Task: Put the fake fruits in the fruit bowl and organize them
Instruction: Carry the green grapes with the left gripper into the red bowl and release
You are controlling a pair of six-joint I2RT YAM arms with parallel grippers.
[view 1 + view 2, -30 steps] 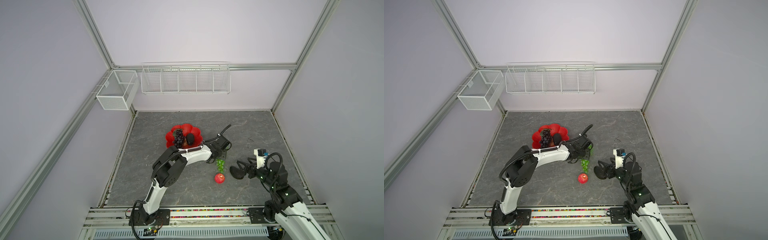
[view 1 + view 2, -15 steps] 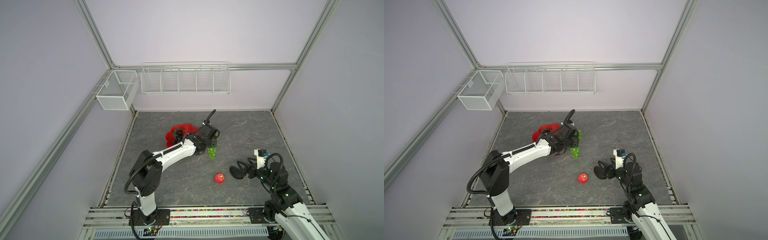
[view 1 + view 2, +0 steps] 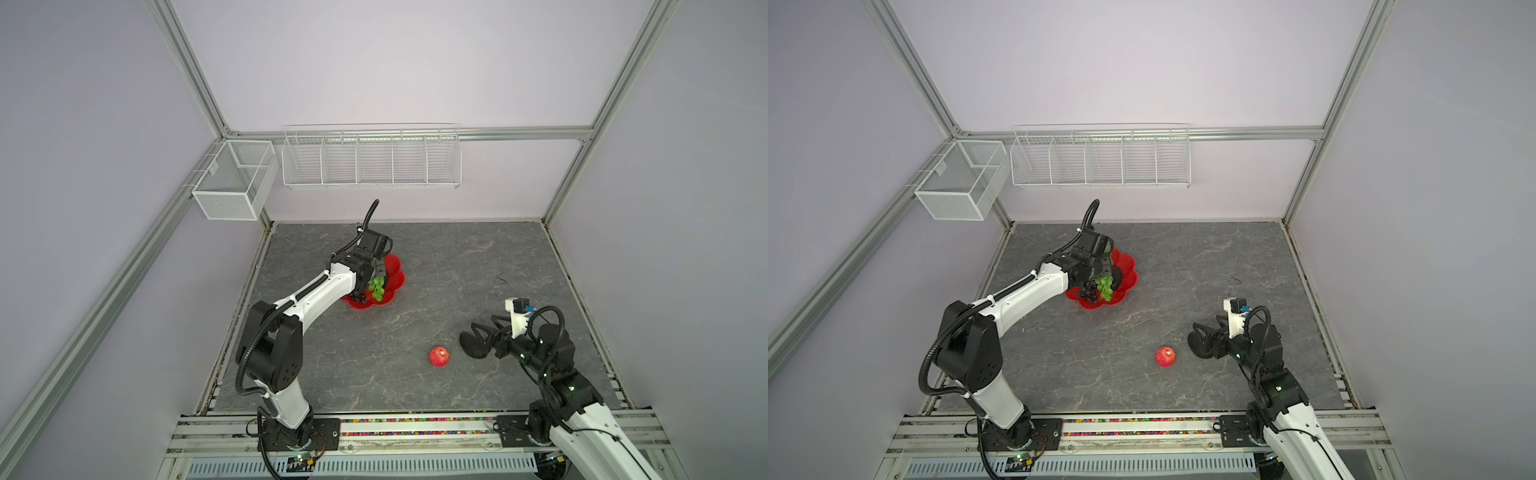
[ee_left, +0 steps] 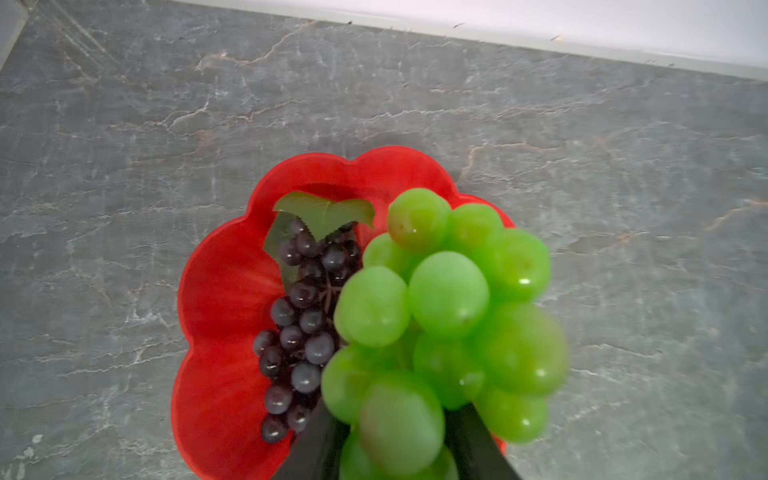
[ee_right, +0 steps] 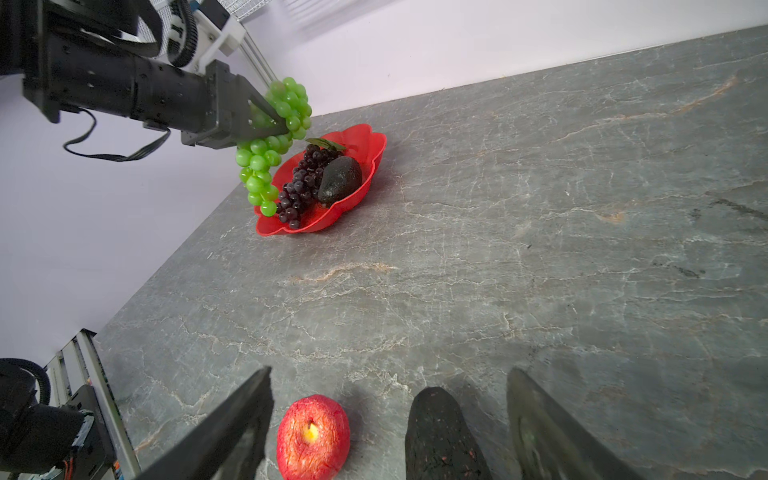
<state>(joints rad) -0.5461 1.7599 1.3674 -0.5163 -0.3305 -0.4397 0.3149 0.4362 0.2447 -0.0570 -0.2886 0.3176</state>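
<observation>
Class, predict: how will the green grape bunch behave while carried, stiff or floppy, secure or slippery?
Probably floppy: the green grape bunch dangles in a loose tail below the left gripper, so it may swing. Its glossy round grapes could slip, pinched only at one spot.

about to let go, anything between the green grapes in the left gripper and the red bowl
Only the fruit already in the bowl. The green grape bunch hangs from the left gripper over the red bowl, near its edge; purple grapes and an avocado already lie inside, so it may land partly on them.
</observation>
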